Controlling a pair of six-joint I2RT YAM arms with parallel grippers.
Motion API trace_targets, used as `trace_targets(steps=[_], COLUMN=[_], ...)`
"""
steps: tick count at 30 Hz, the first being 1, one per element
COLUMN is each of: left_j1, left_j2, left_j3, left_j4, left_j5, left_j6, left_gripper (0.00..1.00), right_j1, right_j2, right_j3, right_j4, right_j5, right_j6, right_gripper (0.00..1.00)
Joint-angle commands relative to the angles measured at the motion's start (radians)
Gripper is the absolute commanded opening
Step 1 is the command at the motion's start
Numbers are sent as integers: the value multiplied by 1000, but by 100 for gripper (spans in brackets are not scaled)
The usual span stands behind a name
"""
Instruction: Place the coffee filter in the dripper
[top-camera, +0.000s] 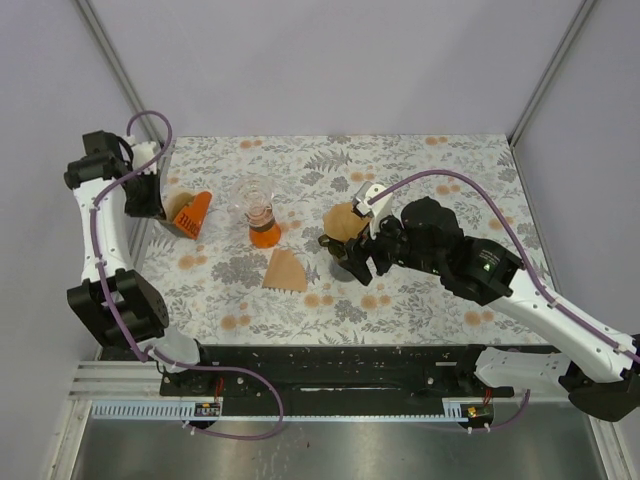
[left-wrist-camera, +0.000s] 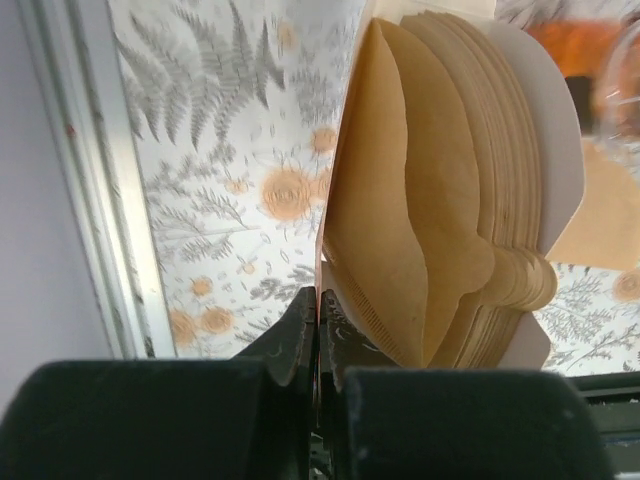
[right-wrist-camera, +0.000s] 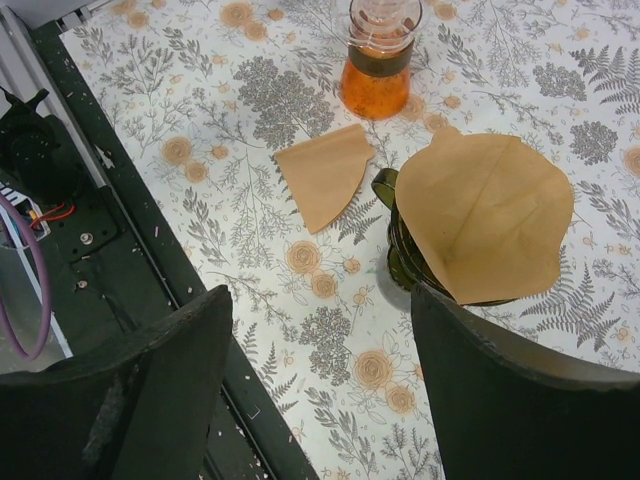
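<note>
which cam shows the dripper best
Right wrist: the dripper shows its green handle and wall close up, beneath the coffee filter resting on top. Top external gives only a dark shape under the filter. Left wrist shows the filter pack, no dripper.

Only unreadable white print shows, on the orange filter pack.

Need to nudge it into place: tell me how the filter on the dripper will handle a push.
The filter is thin paper, so probably floppy and very light; a push would likely crease it. It seems to rest loose on the dripper, opened out, so it may slide off.
</note>
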Motion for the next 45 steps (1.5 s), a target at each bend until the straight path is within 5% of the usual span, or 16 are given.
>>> trace_targets(steps=[1,18,25,36,45], left_j1=[-2,-3,-3,-3,-14], left_j2=[-56,109,108,31,-24], left_j3=[-175,-375,-368,-215,-140], left_j4=[178,397,388,325,255], left_j5=[-117,-200,-195,-195,-64], left_j6=[-46,-100,-74,-25,19], left_gripper=[0,1,36,58,59], right_j1=[-6,-6,-6,-6,-6], right_j2=[2,18,10,21,19], right_j3=[-5,-12,-14,-15,-20], right_j4=[41,42,42,44,45], right_j5=[-12,-13,-13,-24,-29], right_j6=[-15,2,2,-3,-3], right_gripper=[80,80,81,81,82])
